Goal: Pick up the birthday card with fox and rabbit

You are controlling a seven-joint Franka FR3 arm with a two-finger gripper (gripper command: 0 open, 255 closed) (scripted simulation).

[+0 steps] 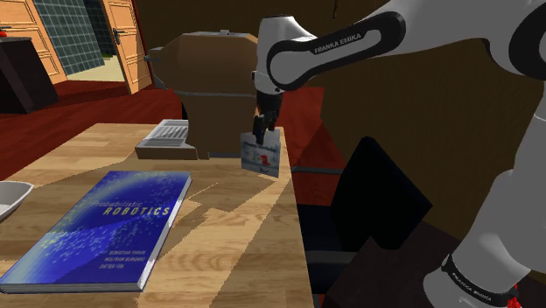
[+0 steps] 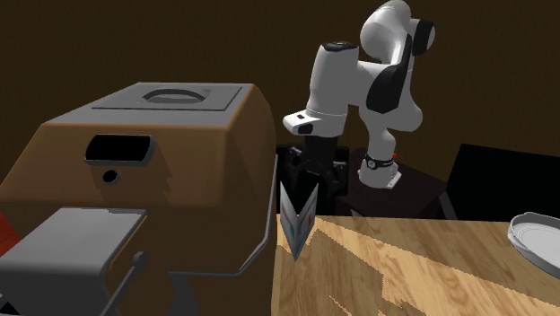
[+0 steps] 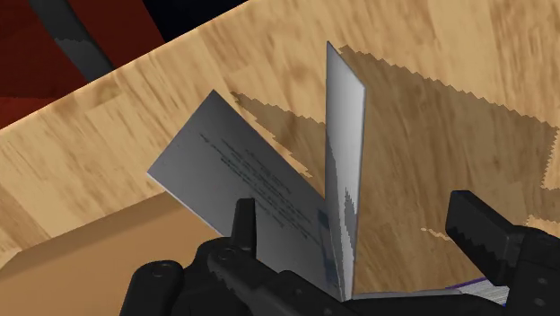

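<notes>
Shoulder view, gripper (image 1: 261,137) spread astride birthday card (image 1: 267,160), brown appliance (image 1: 214,83) just beside (blue book (image 1: 101,227) apart)

Light wood-grain table (image 1: 236,236) in dim light, dark red floor (image 1: 70,118) beyond it, orange-brown panelled doors (image 1: 124,44) at the shoulder view's upper left, grey-green tiled wall (image 1: 74,31) between them, dark brown wall (image 2: 135,36) behind.

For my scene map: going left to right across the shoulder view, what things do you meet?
White dish, blue robotics book, brown machine, birthday card.
</notes>
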